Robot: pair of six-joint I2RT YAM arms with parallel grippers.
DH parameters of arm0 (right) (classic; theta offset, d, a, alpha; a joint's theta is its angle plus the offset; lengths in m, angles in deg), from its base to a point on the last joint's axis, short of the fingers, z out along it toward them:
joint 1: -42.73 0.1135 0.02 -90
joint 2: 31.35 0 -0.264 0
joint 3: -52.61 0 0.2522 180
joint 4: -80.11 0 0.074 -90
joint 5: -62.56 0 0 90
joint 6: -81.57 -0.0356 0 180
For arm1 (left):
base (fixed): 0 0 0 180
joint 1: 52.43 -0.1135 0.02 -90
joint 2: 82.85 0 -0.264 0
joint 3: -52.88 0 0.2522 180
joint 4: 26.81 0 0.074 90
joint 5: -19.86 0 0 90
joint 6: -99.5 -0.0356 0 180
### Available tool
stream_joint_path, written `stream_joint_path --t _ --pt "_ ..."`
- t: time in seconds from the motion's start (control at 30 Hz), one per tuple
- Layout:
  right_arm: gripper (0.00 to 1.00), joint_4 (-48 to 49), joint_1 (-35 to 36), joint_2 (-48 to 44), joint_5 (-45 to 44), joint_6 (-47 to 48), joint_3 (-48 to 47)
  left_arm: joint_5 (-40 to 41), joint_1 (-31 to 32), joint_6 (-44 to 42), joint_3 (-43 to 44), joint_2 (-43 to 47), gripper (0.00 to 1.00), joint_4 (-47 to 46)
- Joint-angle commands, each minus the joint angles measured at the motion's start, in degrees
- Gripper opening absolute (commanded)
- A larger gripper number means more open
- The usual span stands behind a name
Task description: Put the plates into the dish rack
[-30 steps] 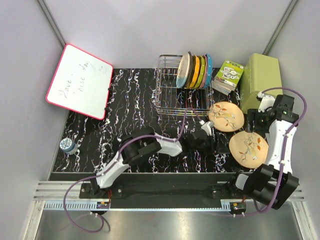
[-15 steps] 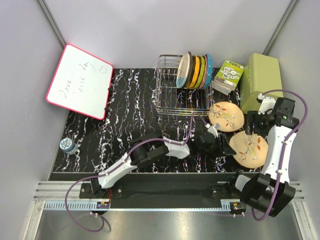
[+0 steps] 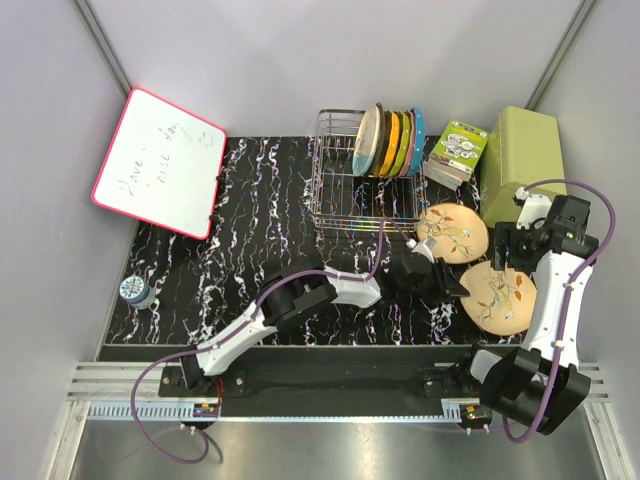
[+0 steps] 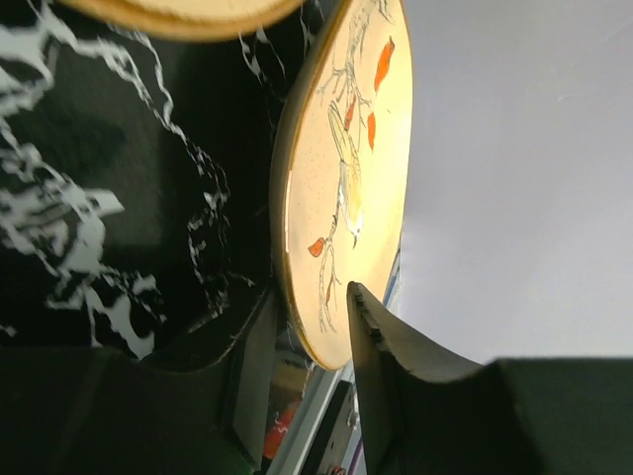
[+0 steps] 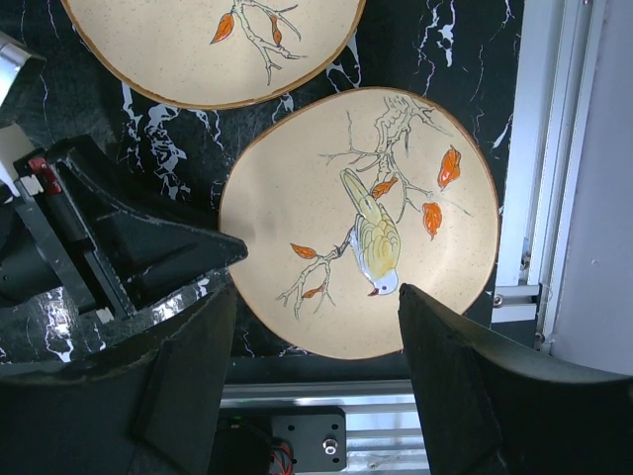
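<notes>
Two peach-tan plates with leaf sprigs lie flat at the right of the table: the far one (image 3: 452, 232) and the near one (image 3: 497, 296). My left gripper (image 3: 460, 289) reaches across to the near plate's left edge. In the left wrist view its jaws stand open astride the rim (image 4: 315, 327), with a gap on each side. My right gripper (image 3: 513, 247) hovers above the near plate (image 5: 361, 223), open wide and empty. The silver wire dish rack (image 3: 345, 190) stands at the back with several plates (image 3: 390, 140) upright in it.
An olive-green box (image 3: 520, 158) and a green-white packet (image 3: 460, 150) sit at the back right. A pink-framed whiteboard (image 3: 160, 175) leans at the left. A small round can (image 3: 133, 291) sits near the left edge. A metal rail (image 5: 534, 148) runs beside the near plate.
My left arm has stretched right, bringing its open jaws onto the near plate's left rim. My right gripper has shifted a little and now hangs over that plate.
</notes>
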Motion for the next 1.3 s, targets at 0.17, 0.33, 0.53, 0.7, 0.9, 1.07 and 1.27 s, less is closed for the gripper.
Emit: stream_joint_path --t 0.17,0.33,0.53,0.7,0.9,1.07,1.27 --pt "0.72 2.01 -0.37 1.40 -0.27 -0.95 0.32 -2.65 -0.93 0.44 4.22 -2.13 0.25 1.79" --pt "0.72 1.93 -0.37 0.96 -0.98 -0.78 0.49 -6.69 -2.34 -0.88 1.69 -0.90 0.00 -0.57" --pt "0.72 1.66 -0.37 -0.88 -0.80 0.71 1.11 -13.98 -6.20 0.97 -11.75 4.80 0.00 -4.97" --pt "0.71 2.10 -0.37 -0.80 1.13 0.71 1.11 -17.50 -11.03 -3.24 -27.90 14.47 0.00 -6.65" --pt "0.73 -4.03 -0.37 2.53 14.38 3.62 -3.09 -19.79 -16.40 -11.86 -41.62 29.32 0.00 -0.59" --pt "0.85 -8.79 -0.37 15.97 32.72 -2.96 -10.13 -19.09 -20.26 -18.80 -46.66 37.33 0.00 5.30" --pt "0.98 -8.53 2.43 25.48 41.11 -5.26 -9.88 -18.65 -23.51 -23.29 -51.76 39.88 0.00 9.61"
